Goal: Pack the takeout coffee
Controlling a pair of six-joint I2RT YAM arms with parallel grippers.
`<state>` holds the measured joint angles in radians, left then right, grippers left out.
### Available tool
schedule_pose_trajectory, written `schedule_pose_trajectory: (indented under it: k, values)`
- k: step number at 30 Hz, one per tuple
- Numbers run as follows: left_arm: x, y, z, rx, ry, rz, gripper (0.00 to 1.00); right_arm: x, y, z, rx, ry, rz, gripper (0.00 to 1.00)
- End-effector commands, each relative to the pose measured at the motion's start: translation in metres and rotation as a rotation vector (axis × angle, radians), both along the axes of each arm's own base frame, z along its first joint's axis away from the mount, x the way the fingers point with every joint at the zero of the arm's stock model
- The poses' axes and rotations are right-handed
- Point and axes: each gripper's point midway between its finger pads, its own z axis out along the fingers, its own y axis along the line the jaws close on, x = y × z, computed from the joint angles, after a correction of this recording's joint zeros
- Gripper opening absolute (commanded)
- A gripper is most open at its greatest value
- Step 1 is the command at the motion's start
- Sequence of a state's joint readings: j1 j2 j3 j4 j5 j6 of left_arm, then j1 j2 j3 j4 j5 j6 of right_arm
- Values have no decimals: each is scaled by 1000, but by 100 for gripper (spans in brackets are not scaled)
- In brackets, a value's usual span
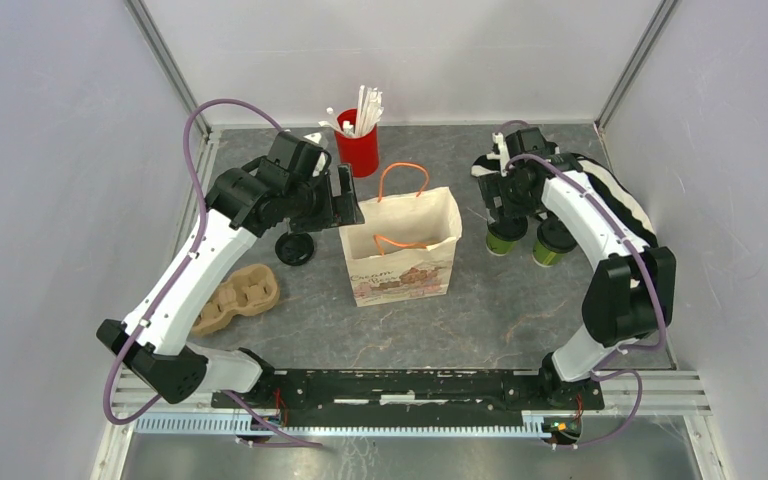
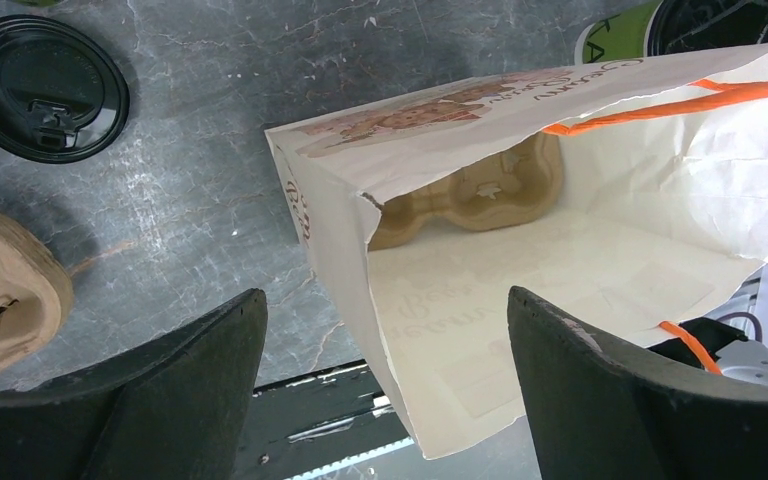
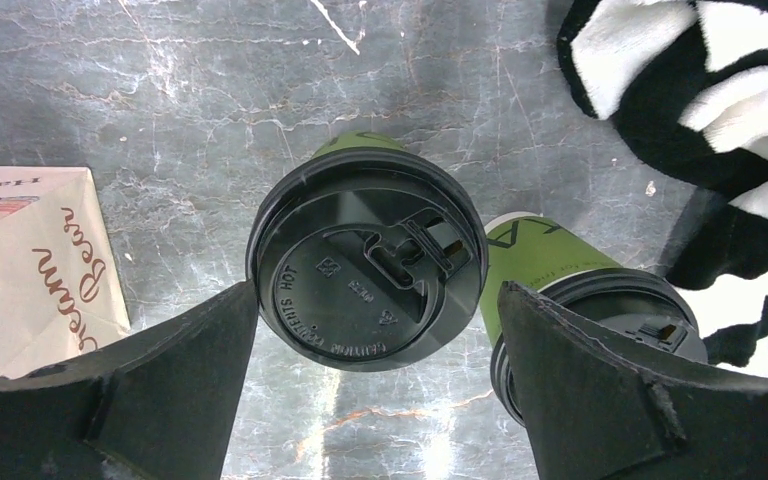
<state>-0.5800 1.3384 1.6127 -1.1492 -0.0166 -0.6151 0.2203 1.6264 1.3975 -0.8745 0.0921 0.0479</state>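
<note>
Right fingers (image 3: 600,400) stand released, spread either side of the nearer lidded cup (image 3: 365,275). They appear placed for a grasp, but none is made. The second lidded cup (image 3: 545,255) stands just beside it on the bench (image 1: 520,310), right of the paper bag (image 1: 400,245). Left fingers (image 2: 160,400) hang released and empty over the bag mouth, probably to steady it.

Count: two lidded cups; one bag; two pulp carriers, the bagged carrier (image 2: 480,190) and the bench carrier (image 1: 240,298); one loose lid (image 1: 295,248).
</note>
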Motion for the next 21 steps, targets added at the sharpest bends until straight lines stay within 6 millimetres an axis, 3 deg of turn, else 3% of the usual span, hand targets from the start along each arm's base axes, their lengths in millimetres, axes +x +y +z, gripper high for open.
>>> schedule_pose_trajectory:
  k: [1, 10, 21]
  values:
    - [4, -2, 10, -2, -55, -48, 95, 5, 2, -7, 9, -8, 20, 96]
    - [7, 0, 8, 10, -51, -50, 95, 3, 3, -18, 6, 13, 23, 86]
    - [8, 1, 3, 22, -38, -51, 93, -6, 2, -15, 15, 3, 26, 77]
